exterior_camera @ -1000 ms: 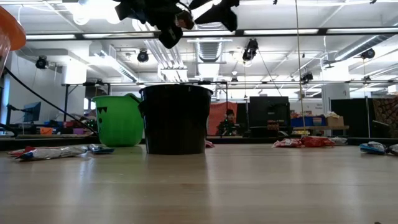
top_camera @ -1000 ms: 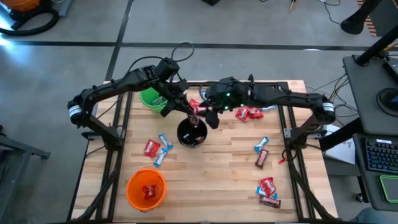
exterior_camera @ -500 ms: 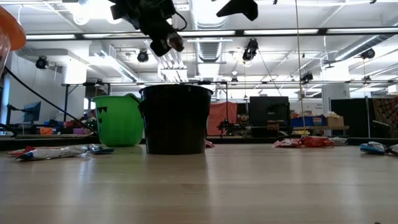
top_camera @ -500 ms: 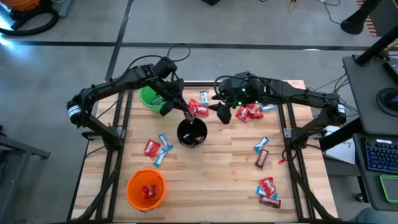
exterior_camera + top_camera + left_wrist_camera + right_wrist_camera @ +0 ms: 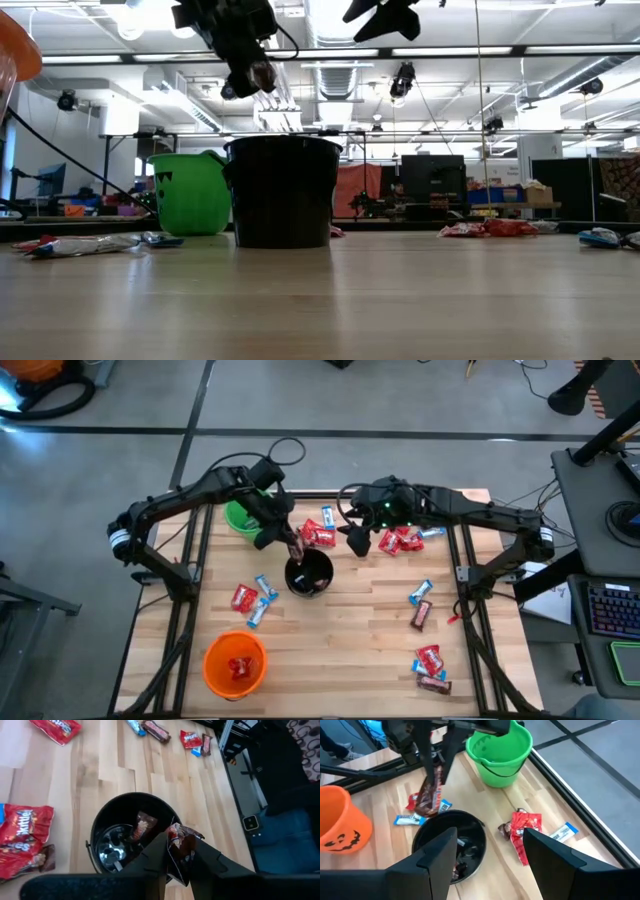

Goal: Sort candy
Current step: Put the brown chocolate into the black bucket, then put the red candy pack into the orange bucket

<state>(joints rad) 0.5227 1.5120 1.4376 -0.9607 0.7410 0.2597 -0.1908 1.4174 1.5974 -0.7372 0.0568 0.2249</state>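
My left gripper (image 5: 289,541) is shut on a dark brown candy bar (image 5: 428,795) just above the far-left rim of the black cup (image 5: 309,574). Another brown bar (image 5: 142,826) lies inside that cup. My right gripper (image 5: 357,540) hangs open above the table, to the right of the cup, over a heap of red candy (image 5: 400,541). More red, blue-and-white and brown bars lie flat on the table at the left (image 5: 250,600) and right (image 5: 421,605). My left gripper pinches the brown candy bar by its upper end (image 5: 436,770) between its two fingers (image 5: 159,847), coming from above and pointing down. The bar is lifted clear and hangs below the fingers, its lower end (image 5: 422,811) over the black cup's rim.
A green cup (image 5: 240,517) stands at the far left, behind my left arm. An orange cup (image 5: 236,663) with red candy inside stands near the front left. Candy also lies beyond the black cup (image 5: 322,532) and at the near right (image 5: 430,665).
My right gripper has drawn away from my left gripper toward the table's right. My left gripper, still shut on the brown bar, has shifted a little left and down toward the black cup, and the bar now hangs closer to the rim.
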